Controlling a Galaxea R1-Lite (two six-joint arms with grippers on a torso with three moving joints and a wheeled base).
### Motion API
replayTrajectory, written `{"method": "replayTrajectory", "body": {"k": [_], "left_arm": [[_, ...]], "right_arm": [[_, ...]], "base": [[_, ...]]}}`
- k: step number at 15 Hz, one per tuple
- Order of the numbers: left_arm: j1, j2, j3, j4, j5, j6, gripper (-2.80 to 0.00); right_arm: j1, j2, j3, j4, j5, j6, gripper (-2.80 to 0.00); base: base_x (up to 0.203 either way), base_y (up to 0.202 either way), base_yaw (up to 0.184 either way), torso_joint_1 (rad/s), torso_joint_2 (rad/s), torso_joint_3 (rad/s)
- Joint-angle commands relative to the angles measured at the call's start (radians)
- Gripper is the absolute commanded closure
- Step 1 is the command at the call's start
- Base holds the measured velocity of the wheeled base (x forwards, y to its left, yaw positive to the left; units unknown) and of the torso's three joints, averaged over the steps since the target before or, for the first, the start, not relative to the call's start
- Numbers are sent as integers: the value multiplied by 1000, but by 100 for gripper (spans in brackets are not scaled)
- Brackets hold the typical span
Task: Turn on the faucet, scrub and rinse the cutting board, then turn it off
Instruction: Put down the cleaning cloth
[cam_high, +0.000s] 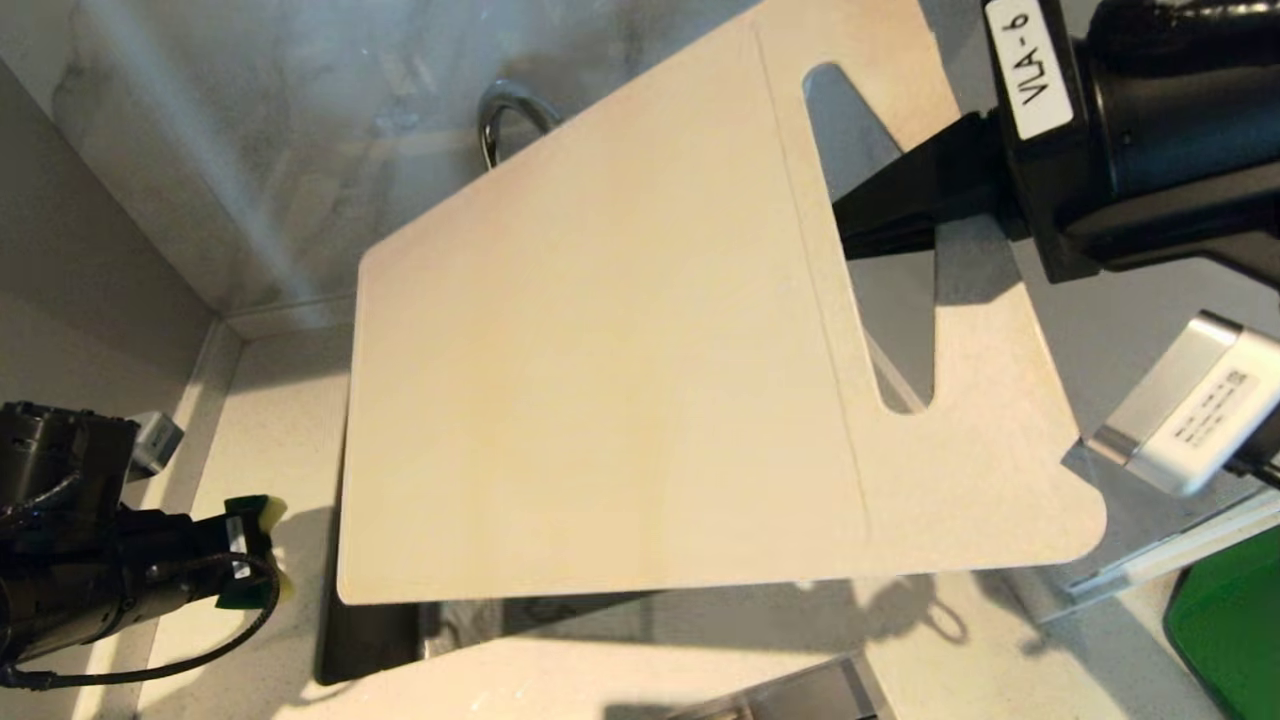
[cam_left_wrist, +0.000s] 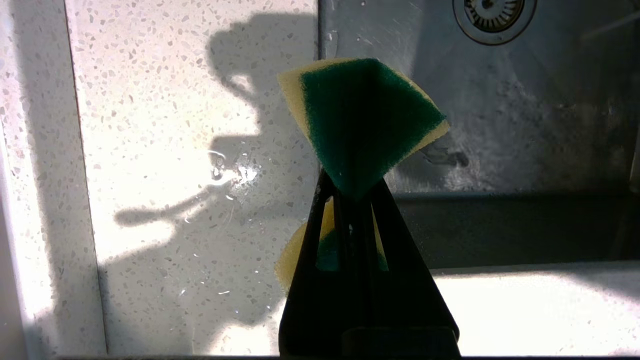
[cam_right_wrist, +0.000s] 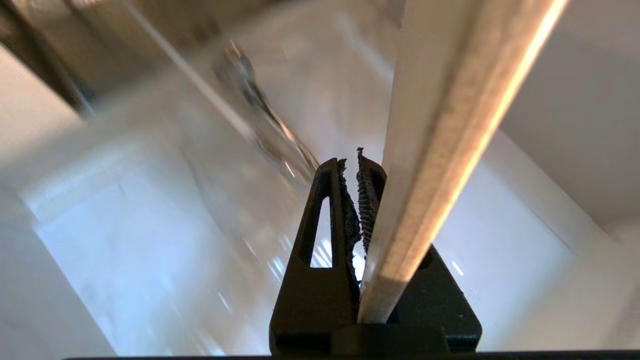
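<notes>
Jaws clenched on both sides. Left gripper (cam_high: 250, 552) low at the left, over the counter (cam_high: 270, 440) beside the sink's left rim, pinching a green-and-yellow sponge (cam_left_wrist: 360, 120); sponge folded between the fingers, green face outward in the left wrist view. Sink (cam_left_wrist: 525, 125) basin and drain (cam_left_wrist: 494, 15) visible beyond it there, water droplets scattered on the speckled counter.

Centre: cutting board (cam_high: 620, 380) lifted clear, held over the sink and hiding most of it. Faucet (cam_high: 505, 115) just peeking past the board's far left edge, only the arch of the spout showing; lever hidden, running water not discernible.

Right: right gripper (cam_right_wrist: 357, 185) clamped on the cutting board at the handle end, fingers reaching through or beside the elongated handle hole (cam_high: 880, 250). Board edge running between the fingers in the right wrist view.

Orientation: long axis running roughly left to right across the sink, handle end toward the right arm, opposite short end toward the left rim; broad face tilted up toward the head camera, far corner raised toward the faucet.

Progress, judged: sponge in hand, board in hand, the two well apart. Scrubbing either not begun or paused. Faucet state unknown. Likely left: bringing sponge to board face, scrubbing, rinsing under the spout, shutting the lever.
</notes>
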Motion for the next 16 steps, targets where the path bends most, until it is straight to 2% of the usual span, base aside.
{"method": "replayTrajectory", "body": {"k": [1,7,9,16], "left_arm": [[0,-3,-1,-1,1,-3,0],[-1,-3,-3,-1,1,-3,0],[-1,-3,-3,-1,0,-5,0],[-1,-2,-4,-1,0,-5,0]], "right_arm": [[0,-29,0,-79,-2,-16,0],[0,-60,-5,-255,-42,-16,0],[0,-66,-5,-321,-78,-16,0],[-13,-65,-3,-322,-82,-16,0]], "base": [[0,0,0,0,0,0],[0,0,0,0,0,0],[0,0,0,0,0,0],[0,0,0,0,0,0]]}}
